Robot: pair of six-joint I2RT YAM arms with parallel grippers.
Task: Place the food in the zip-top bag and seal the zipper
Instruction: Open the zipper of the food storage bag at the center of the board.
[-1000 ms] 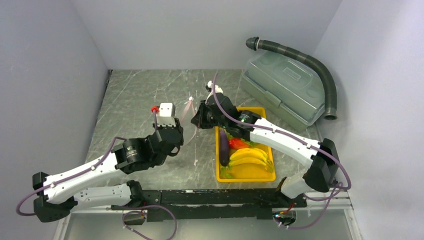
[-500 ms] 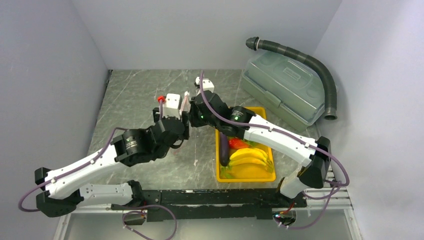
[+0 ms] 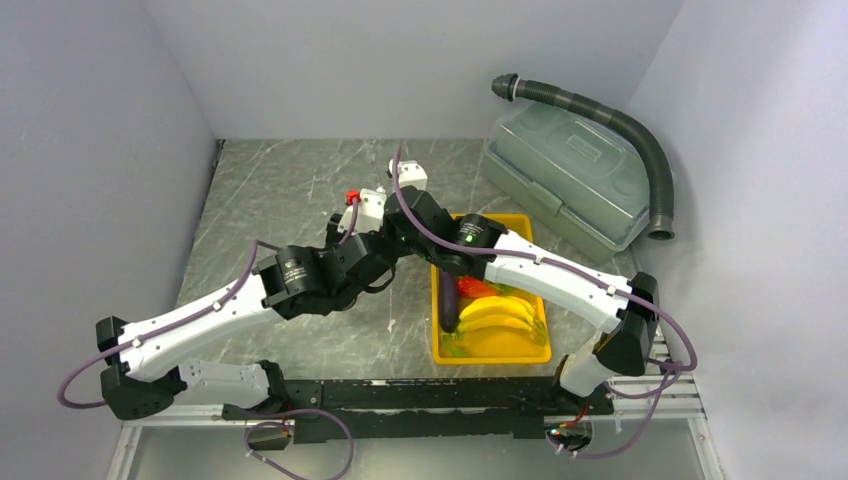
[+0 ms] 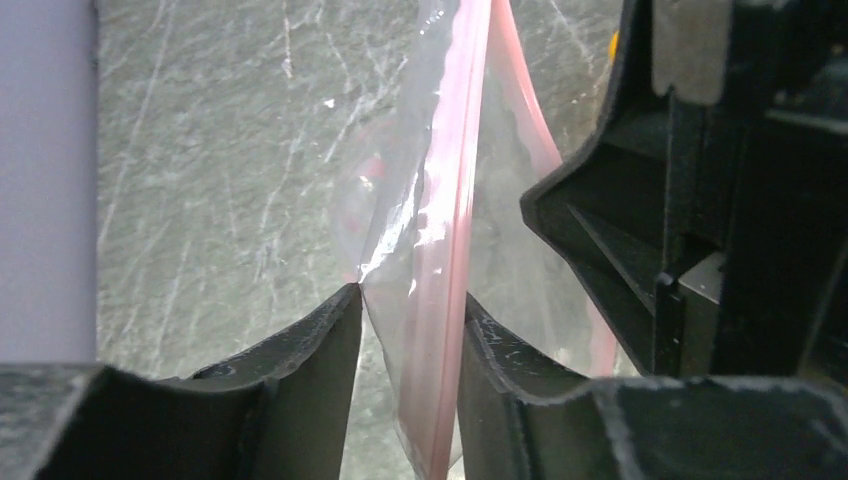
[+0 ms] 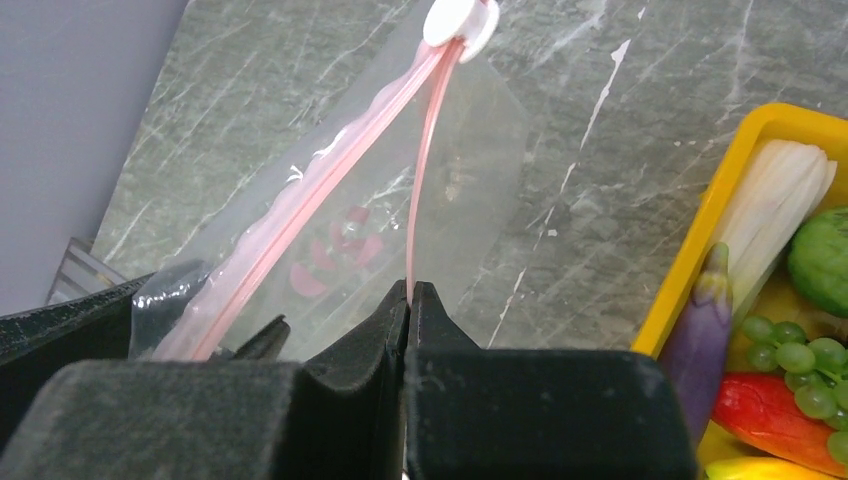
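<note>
Right wrist: crinkly clear zip-top bag point(image 5: 480, 130)

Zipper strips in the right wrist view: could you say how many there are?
2: the wide strip at left, the thin strip running into the shut right jaws.

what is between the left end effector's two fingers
The pink zipper strip of the clear bag runs up between them, shown in the left wrist view.

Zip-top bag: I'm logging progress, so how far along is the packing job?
Done: nothing; the food sits in the yellow tray. In hand: right claw shut on one side of the zipper, left claw open around the other. Left: fill, then seal.
</note>
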